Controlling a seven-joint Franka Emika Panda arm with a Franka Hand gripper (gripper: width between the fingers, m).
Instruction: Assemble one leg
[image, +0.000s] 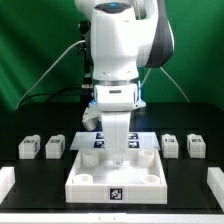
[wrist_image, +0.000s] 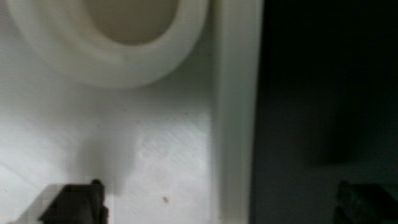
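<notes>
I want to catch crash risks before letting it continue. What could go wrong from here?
1. The open gripper hangs close over the panel. Going lower could drive a fingertip into it.
2. Nothing is held, and the legs lie out at both sides. A low sweep toward one may shove the panel.

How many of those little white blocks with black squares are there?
4. Two blocks sit on the exterior view's left, two on its right. The arm may hide others.
</notes>
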